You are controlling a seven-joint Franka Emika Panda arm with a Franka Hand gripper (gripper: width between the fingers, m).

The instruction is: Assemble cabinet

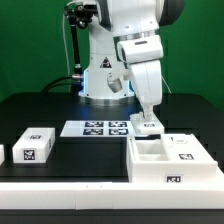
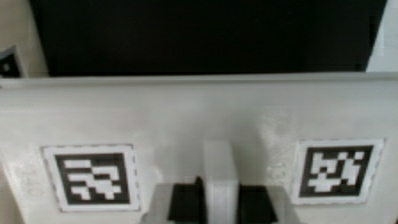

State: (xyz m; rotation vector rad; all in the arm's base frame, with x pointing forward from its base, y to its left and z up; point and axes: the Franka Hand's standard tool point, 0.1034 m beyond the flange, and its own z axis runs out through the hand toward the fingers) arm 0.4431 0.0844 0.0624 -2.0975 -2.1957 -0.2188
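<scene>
Cabinet assembly, early stage: the box (image 1: 150, 172), the largest white piece, lies on the black desk (image 1: 90, 165) at the exterior view's right, near the front edge, its open half facing up. The arm (image 1: 135, 40) reaches down from the far side, and the end effector (image 1: 148, 120) holds a small tagged panel just behind the box.

In the wrist view the end effector (image 2: 215, 195) is set narrow. Its two dark fingers (image 2: 185, 203) stand close on either side of a thin white handle (image 2: 215, 160) on the tagged panel, apparently pinching it. One door is already fitted, over the box's right half. A loose tagged panel (image 1: 35, 146) waits well apart at the exterior view's left, and the marker board (image 1: 100, 128) lies between it and the arm's base.

The step in hand looks like taking hold of the panel to place it on the box. The next move calls for a firm pinch on that slim handle and a slow, level shift to the box's open half so the panel does not twist or slip.

Only the exterior view shows the layout, the waiting panel and the box's half-open top. Only the wrist view shows the finger gap, the handle and the two tags (image 2: 93, 178) flanking it, which the arm hides from the other camera.
</scene>
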